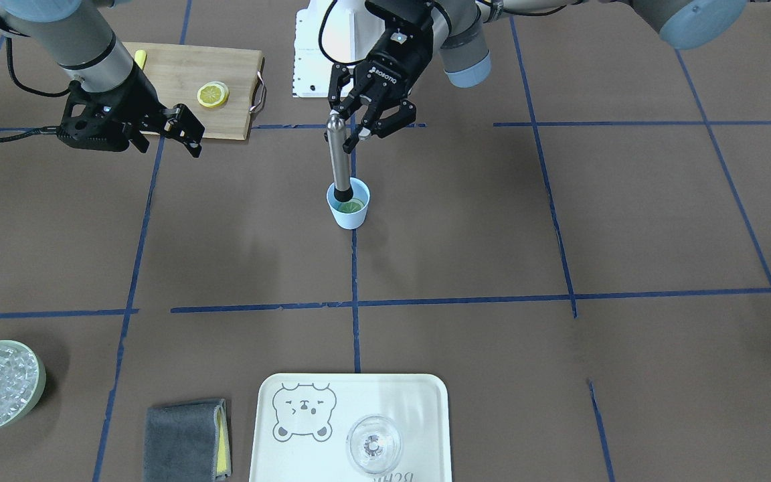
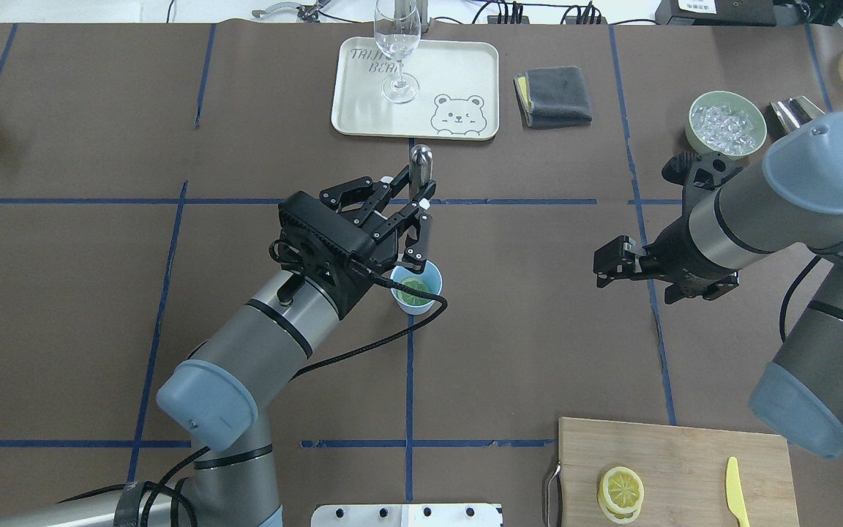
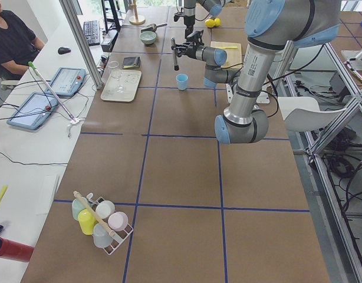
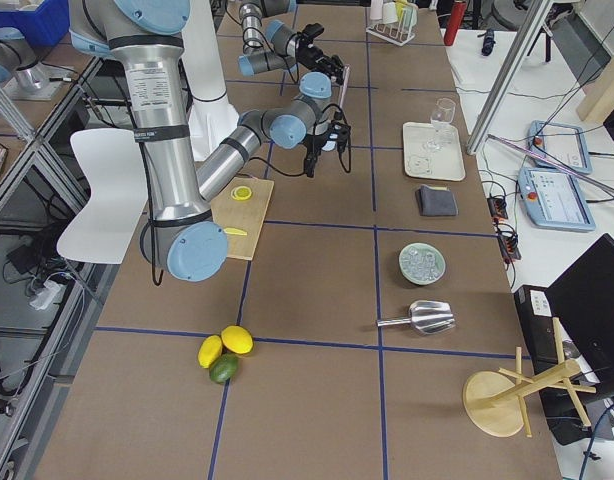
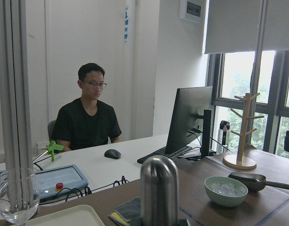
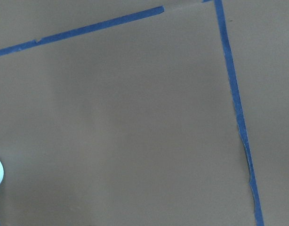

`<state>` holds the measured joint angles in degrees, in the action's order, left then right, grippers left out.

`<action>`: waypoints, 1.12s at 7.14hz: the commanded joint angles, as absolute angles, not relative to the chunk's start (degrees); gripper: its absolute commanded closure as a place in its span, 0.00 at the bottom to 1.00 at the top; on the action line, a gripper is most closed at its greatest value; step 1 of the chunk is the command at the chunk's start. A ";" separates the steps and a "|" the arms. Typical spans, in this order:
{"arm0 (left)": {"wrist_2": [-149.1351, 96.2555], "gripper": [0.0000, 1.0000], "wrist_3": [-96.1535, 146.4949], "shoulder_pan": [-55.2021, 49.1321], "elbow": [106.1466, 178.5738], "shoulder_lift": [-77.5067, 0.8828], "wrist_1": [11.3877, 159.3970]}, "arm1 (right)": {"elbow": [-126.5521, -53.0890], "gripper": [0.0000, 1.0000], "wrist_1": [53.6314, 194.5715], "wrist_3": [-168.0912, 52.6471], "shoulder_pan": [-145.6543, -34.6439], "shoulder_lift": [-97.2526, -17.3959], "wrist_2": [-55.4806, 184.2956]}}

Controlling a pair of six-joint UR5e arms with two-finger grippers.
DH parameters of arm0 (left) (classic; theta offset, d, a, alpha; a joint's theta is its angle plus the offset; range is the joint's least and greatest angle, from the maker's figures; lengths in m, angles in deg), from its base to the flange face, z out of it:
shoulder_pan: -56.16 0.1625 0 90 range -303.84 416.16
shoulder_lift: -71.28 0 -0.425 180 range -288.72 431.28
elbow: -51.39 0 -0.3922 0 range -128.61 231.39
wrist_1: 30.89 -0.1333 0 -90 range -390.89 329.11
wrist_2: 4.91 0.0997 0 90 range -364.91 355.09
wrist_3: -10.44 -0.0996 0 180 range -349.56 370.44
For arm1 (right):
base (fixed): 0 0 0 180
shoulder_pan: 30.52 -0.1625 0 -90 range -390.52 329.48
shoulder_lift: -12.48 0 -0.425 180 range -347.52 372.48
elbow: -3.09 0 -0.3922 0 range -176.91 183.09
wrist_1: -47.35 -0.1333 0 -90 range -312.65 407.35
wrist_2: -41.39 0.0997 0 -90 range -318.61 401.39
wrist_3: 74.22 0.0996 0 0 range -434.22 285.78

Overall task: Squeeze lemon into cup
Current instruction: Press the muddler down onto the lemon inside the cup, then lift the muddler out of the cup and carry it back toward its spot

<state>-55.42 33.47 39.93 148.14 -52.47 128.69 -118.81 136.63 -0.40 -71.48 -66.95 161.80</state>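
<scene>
The light-blue cup stands at the table's middle; it also shows in the overhead view. A green lime slice lies inside it. A steel muddler is held in the air with its black foot above the cup. My left gripper is at the muddler's top with its fingers closed on it. The muddler's dome fills the bottom of the left wrist view. My right gripper hovers open and empty over bare table, well to the cup's side.
A bamboo cutting board near my base holds stacked lemon slices and a yellow knife. A white bear tray with a clear glass, a grey cloth and a green bowl of ice line the far edge.
</scene>
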 commanded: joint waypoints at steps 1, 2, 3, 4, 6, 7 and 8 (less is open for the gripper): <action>-60.32 1.00 33.55 37.11 148.51 -49.68 126.61 | -118.91 0.00 136.65 0.22 -71.47 -66.97 161.88; -67.41 1.00 33.90 33.26 148.51 -47.57 126.09 | -118.82 0.00 136.65 0.22 -71.47 -66.97 161.88; -68.35 1.00 33.91 31.92 148.68 -45.81 125.82 | -119.08 0.00 136.65 0.66 -71.56 -66.97 161.88; -69.84 1.00 36.17 30.34 148.69 -43.26 125.82 | -119.17 0.00 136.65 1.53 -71.48 -66.97 161.88; -91.60 1.00 50.45 19.84 148.60 -40.70 125.04 | -119.17 0.00 136.56 1.63 -71.47 -66.97 161.88; -102.01 1.00 54.69 15.08 148.60 -39.65 122.94 | -119.17 0.00 136.65 1.71 -71.47 -66.97 161.88; -110.47 1.00 55.35 10.76 148.68 -36.94 120.83 | -119.17 0.00 136.56 2.76 -71.39 -66.88 161.88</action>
